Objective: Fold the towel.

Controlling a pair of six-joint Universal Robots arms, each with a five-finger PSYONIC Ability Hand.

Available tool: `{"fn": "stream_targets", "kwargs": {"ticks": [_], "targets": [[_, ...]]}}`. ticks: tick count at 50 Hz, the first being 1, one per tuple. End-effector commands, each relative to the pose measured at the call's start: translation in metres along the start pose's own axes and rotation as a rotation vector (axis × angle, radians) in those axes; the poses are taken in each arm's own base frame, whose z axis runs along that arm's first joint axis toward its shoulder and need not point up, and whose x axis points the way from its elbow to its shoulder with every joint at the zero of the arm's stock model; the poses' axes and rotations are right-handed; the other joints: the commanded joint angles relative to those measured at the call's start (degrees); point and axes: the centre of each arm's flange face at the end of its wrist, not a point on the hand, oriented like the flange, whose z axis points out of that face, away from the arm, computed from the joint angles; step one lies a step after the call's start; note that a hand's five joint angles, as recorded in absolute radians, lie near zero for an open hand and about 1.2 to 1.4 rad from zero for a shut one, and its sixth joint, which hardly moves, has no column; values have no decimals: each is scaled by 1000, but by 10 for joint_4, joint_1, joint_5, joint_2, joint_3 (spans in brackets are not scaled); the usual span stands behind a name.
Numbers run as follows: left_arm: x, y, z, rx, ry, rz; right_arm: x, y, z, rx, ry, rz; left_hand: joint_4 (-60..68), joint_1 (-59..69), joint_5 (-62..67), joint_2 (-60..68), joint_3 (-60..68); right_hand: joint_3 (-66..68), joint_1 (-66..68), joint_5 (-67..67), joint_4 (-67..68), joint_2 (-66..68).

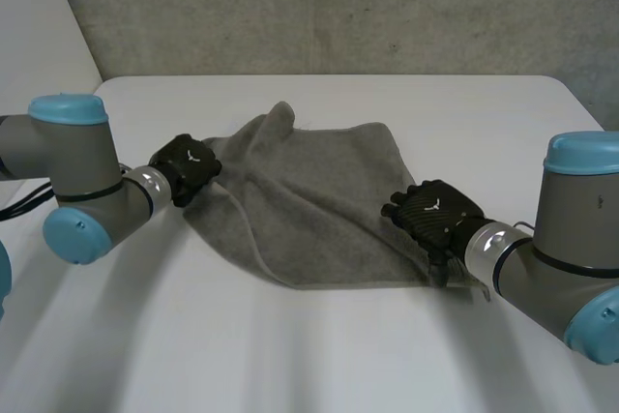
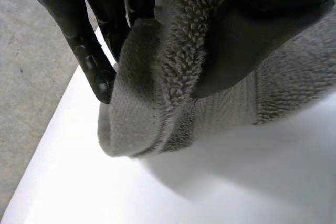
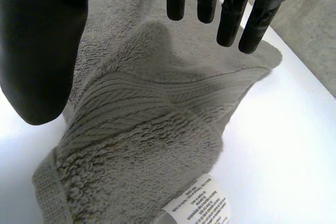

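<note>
While straight-fingered, right hand [image 1: 435,215] over towel [image 1: 309,191] corner (left hand [image 1: 189,166]: edge pinch).

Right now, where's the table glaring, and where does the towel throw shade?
Head view: the table glares white near the camera; left wrist view: the lifted towel shades the table beneath; right wrist view: table bright beside the towel.
</note>
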Motion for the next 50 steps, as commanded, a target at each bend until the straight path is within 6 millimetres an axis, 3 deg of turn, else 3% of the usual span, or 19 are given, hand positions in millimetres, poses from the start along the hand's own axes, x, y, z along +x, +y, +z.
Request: {"fn": "stream_targets", "kwargs": {"ticks": [1, 10, 14, 24, 30, 40, 42, 50], "targets": [[-1, -9, -32, -8, 5, -17, 7, -10, -12, 17, 38, 84, 27, 70, 54, 43, 43, -38, -30, -32, -45, -35], [-5, -3, -69, -56, -7, -77, 3, -13, -36, 31, 37, 130, 27, 70, 54, 43, 43, -38, -30, -32, -45, -35], [-4, 2, -88, -84, -12, -152, -1, -4, -47, 9, 46, 139, 27, 70, 54, 43, 43, -38, -30, -32, -45, -35], [0, 15, -111, -133, -16, -280, -13, 21, -50, 1, 59, 93, 27, 70, 54, 43, 43, -38, -30, -32, -45, -35], [-4, 19, -121, -150, -38, -300, 2, 41, -44, -19, 123, 36, 27, 70, 54, 43, 43, -38, -30, -32, -45, -35], [-7, 23, -129, -158, -54, -356, 9, 51, -24, 36, 169, 18, 27, 70, 54, 43, 43, 86, 93, 92, 79, 89], [-9, 24, -129, -142, -45, -377, 11, 52, -19, 45, 175, 21, 27, 70, 54, 43, 43, 196, 204, 202, 190, 199], [-13, 27, -135, -120, -33, -447, 13, 49, -16, 59, 175, 60, 27, 70, 54, 43, 43, 410, 418, 416, 403, 413]]}}
